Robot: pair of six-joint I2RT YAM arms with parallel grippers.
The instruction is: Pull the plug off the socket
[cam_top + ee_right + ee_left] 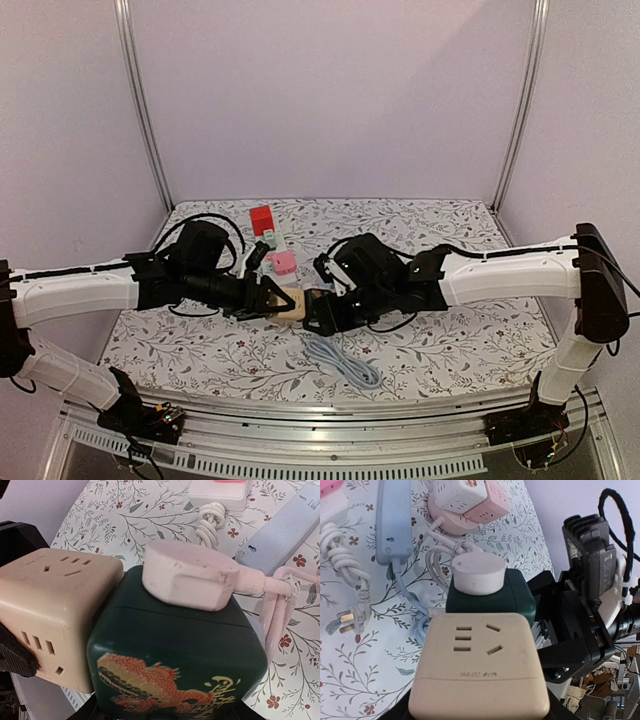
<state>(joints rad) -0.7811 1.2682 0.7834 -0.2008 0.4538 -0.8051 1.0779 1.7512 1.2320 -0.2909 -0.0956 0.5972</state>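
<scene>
My left end effector (278, 301) clamps the beige socket cube (479, 665), my right end effector (322, 312) the green plug block (175, 665) joined to it, above the tabletop (450, 340). Rigid, slick plastic: I hold the flat sides, expecting a stiff release.

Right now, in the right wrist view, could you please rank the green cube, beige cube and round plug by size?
Largest first:
green cube
beige cube
round plug
The cubes may match; green seems nearer the camera.
</scene>
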